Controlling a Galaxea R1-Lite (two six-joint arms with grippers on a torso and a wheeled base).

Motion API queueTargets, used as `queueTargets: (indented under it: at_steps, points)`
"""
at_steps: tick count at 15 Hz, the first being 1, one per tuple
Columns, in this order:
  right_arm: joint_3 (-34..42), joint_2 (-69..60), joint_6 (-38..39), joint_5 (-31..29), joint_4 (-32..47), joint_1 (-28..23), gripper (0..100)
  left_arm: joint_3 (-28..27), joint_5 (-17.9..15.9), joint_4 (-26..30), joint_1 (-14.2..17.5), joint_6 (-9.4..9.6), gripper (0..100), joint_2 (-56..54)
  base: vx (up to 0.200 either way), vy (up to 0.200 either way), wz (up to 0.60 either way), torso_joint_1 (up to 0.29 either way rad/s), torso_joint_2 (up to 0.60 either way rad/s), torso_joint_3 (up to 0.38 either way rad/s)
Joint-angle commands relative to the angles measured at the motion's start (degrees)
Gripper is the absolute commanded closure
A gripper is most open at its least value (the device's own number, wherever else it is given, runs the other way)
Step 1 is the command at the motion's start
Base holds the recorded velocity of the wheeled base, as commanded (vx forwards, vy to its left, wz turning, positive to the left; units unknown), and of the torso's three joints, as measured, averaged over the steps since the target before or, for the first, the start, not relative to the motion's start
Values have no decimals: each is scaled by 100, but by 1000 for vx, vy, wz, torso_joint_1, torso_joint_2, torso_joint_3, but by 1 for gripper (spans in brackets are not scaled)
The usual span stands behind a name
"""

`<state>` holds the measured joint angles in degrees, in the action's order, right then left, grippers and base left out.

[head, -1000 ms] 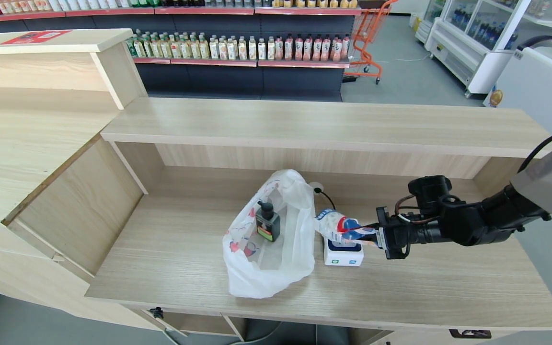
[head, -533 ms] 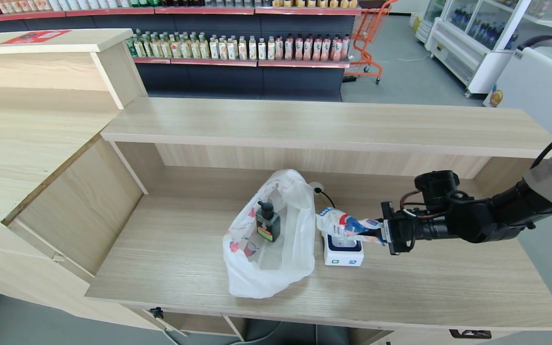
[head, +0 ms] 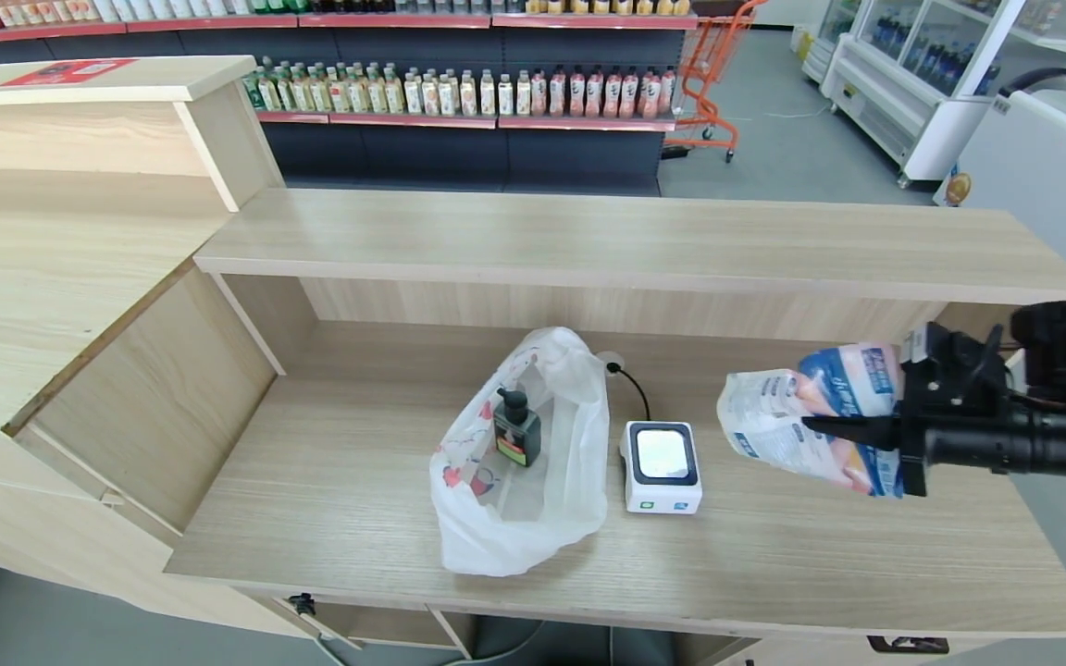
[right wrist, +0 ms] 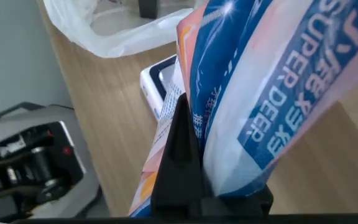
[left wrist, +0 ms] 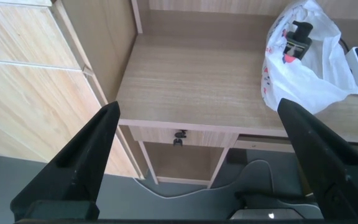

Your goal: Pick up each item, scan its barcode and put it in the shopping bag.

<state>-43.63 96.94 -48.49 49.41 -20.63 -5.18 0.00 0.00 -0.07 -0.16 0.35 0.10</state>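
One blue-lettered packet (head: 774, 437) clamped in right end effector (head: 816, 421); left end effector (left wrist: 197, 107) gapes.

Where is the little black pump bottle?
The pump bottle stands inside the shopping bag on the counter, left of the scanner in the head view.

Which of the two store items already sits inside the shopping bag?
The dark pump bottle, standing upright in the white shopping bag. The blue-and-pink packet is instead held in the right gripper above the counter.
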Motion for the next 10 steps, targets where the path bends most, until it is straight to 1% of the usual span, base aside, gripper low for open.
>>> queueTargets:
  at_steps: [1,2,3,4,5,6,7,8,10]
  points:
    - [1164,-1503,850,25,-3,-396,100,0,0,-1,-2,0,0,-1,0,0,0,0,0,0]
    - [1252,-1590,912,43,-29,-405,100,0,0,-1,-2,0,0,-1,0,0,0,0,0,0]
    - [1243,-1749,1167,43,-3,-431,100,0,0,-1,-2,0,0,-1,0,0,0,0,0,0]
    - [1190,-1960,1747,43,-20,-405,100,0,0,-1,-2,0,0,-1,0,0,0,0,0,0]
    - [944,-2250,2810,16,15,-229,100,0,0,-1,-2,0,0,-1,0,0,0,0,0,0]
    - [768,-2408,3663,-72,24,79,100,0,0,-1,-2,0,0,-1,0,0,0,0,0,0]
    - [610,-2496,4340,-283,24,307,100,0,0,-1,7,0,0,-1,0,0,0,0,0,0]
    - [522,-2496,4647,-397,94,501,100,0,0,-1,-2,0,0,-1,0,0,0,0,0,0]
    - [364,-2487,4674,-581,718,580,100,0,0,-1,-2,0,0,-1,0,0,0,0,0,0]
